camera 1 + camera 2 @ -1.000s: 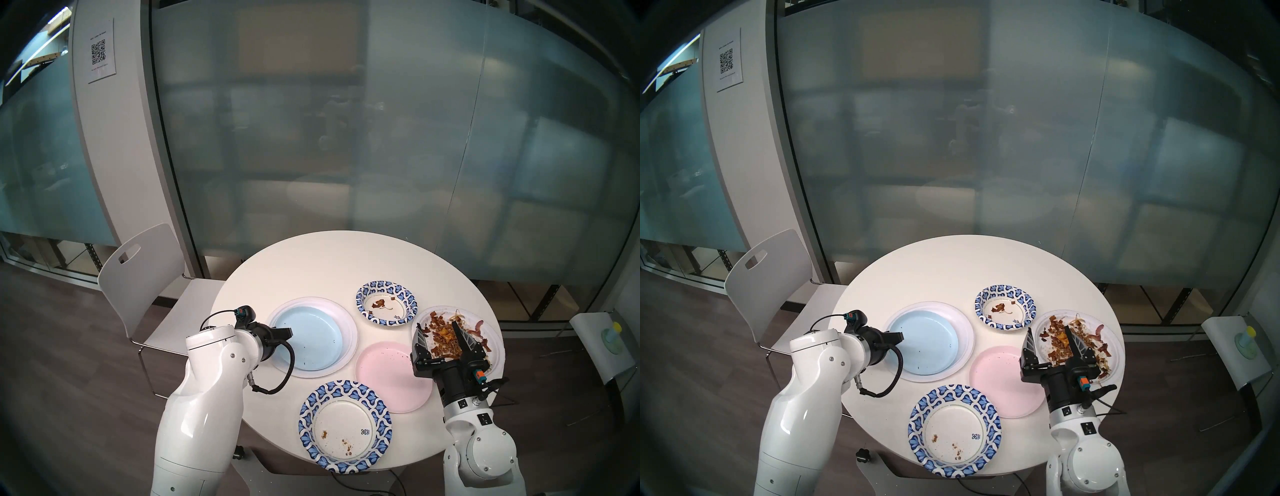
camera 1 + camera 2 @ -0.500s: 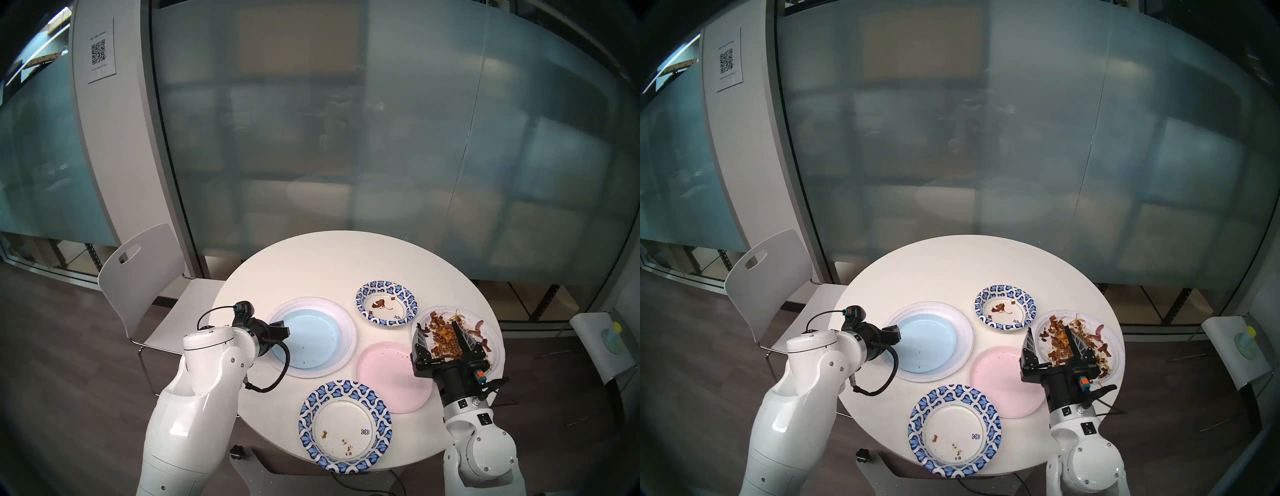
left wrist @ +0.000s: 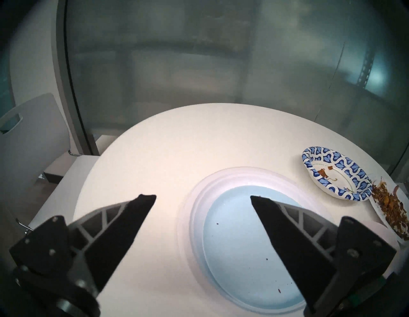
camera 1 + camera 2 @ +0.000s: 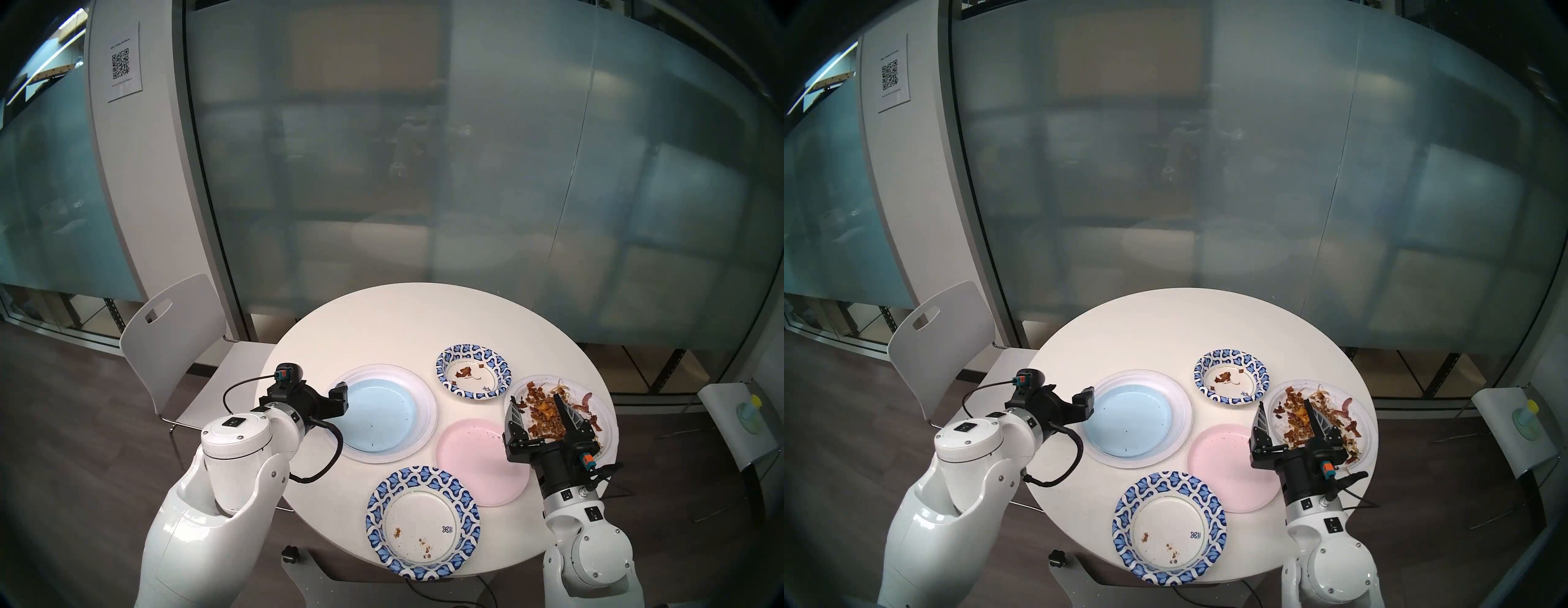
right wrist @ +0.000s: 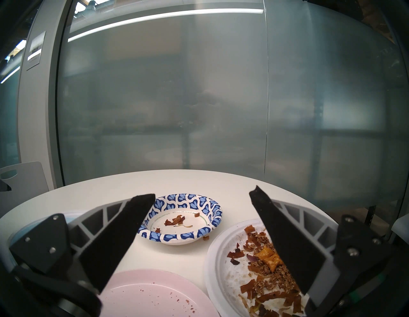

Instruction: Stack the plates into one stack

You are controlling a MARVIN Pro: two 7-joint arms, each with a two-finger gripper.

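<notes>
A pale blue plate [image 4: 382, 420] lies inside a large white plate [image 4: 426, 403] at the table's left. My left gripper [image 4: 341, 397] hangs open and empty at their left rim; in the left wrist view one finger is over bare table and the other over the blue plate [image 3: 243, 243]. A pink plate [image 4: 479, 458], a blue-patterned bowl [image 4: 473, 371] with scraps, and a large blue-patterned plate [image 4: 422, 522] lie apart. My right gripper [image 4: 535, 399] stands open over the near edge of a white plate [image 4: 598, 429] heaped with food scraps [image 5: 265, 265].
The round white table [image 4: 403, 322] stands against a frosted glass wall. A white chair [image 4: 178, 339] is at the table's left. A white chair with a bottle [image 4: 751, 407] on its seat is at the far right.
My left gripper has opened, let go of the pale blue plate's left rim and drawn back to the left. The blue plate now rests in the white plate. The right arm has not moved.
</notes>
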